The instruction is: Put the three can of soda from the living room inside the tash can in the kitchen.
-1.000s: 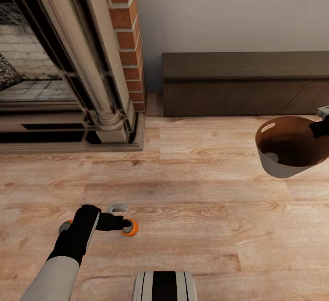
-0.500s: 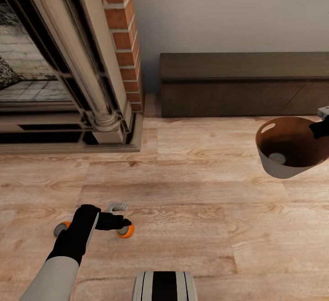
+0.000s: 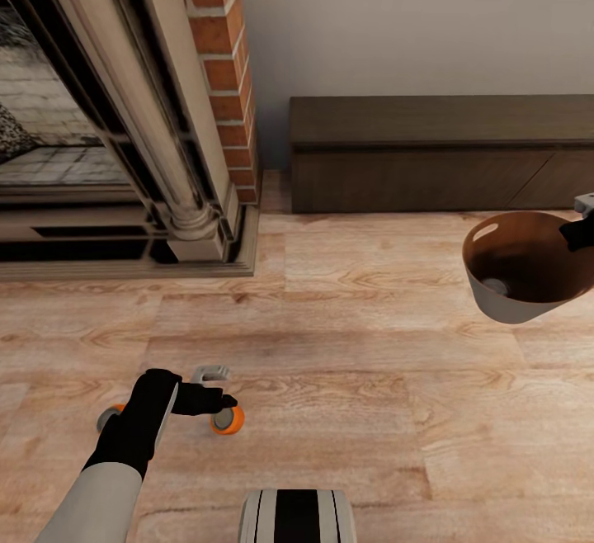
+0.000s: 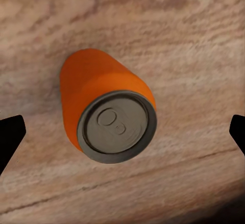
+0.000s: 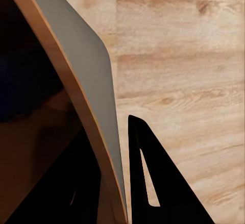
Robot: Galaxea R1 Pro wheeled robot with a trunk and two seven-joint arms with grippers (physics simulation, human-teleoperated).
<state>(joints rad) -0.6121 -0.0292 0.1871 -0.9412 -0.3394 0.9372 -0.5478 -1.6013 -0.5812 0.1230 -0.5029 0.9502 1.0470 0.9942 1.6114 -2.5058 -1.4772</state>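
An orange can of soda (image 3: 228, 422) rests on the wood floor, its grey top (image 4: 117, 127) facing the left wrist camera. My left gripper (image 3: 216, 388) hovers just above it, open, with one black fingertip (image 4: 10, 137) at each side and well apart from the can. A second orange can (image 3: 110, 416) lies partly hidden behind my left arm. My right gripper (image 3: 582, 229) is shut on the rim of the trash can (image 3: 516, 299), which hangs above the floor at the right. One finger (image 5: 148, 183) presses its grey wall (image 5: 87, 71). A grey can top (image 3: 495, 285) shows inside the bin.
The brick-flanked fireplace (image 3: 124, 114) with its stone hearth step stands at the back left. A low dark wooden cabinet (image 3: 437, 151) runs along the grey wall behind. Open wood floor (image 3: 346, 337) lies between the arms. My base (image 3: 297, 517) shows at the front edge.
The view has shifted slightly. My left gripper stays open over the orange can, and a little more of the can shows below it. The can inside the held bin has shifted slightly.
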